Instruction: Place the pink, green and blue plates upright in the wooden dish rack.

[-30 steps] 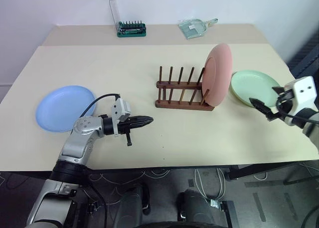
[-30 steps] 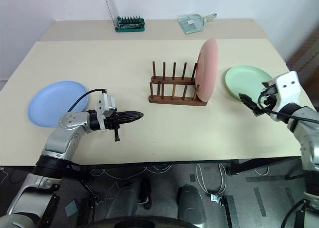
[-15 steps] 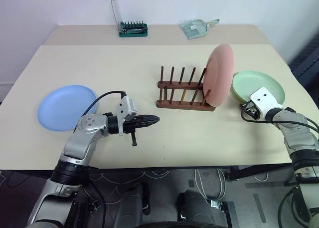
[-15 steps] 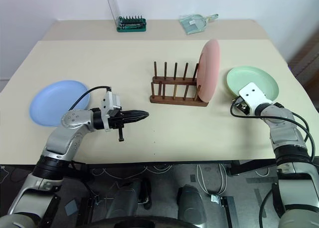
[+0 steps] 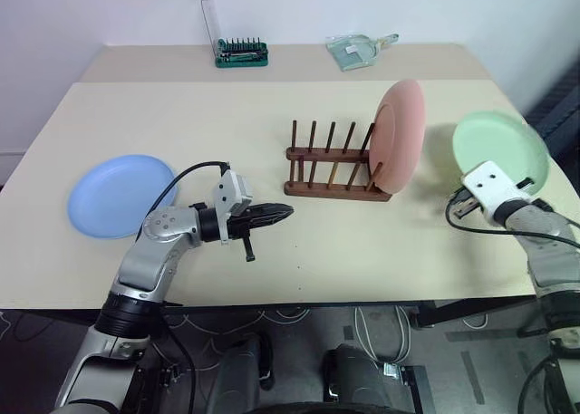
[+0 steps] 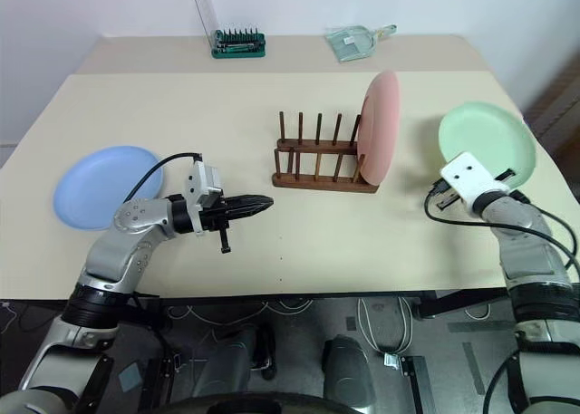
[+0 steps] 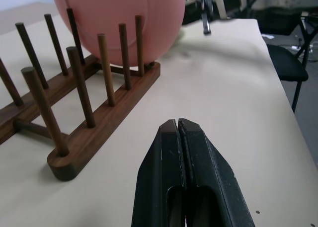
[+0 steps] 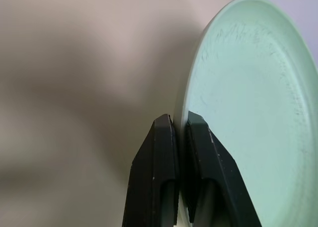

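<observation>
Step in hand: 2nd plate. Right gripper (image 8: 180, 123) jaws pinch rim of round pale green plate (image 6: 487, 137), lifted right of dark brown wooden dish rack (image 5: 333, 158). Round pink plate (image 5: 400, 129) upright in rack's right-end slot. Round blue plate (image 5: 120, 195) flat on counter (image 5: 227, 115), far left of rack. Left gripper (image 7: 178, 125) jaws shut, empty. Next: carry green plate into free slot.

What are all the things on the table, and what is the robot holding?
Pink plate: one, pink, upright in the rack's right end.
Wooden dish rack: one, dark brown, mid-table.
Green plate: one, pale green, tilted up off the table, rim pinched by the right claw.
Blue plate: one, light blue, flat at the left.
Screwdriver bit set: one, green tray, far edge.
Clear packet: one, far edge.
Table: one, beige.
Left claw: black, shut, empty.
Right claw: black, gripping the green plate.
</observation>
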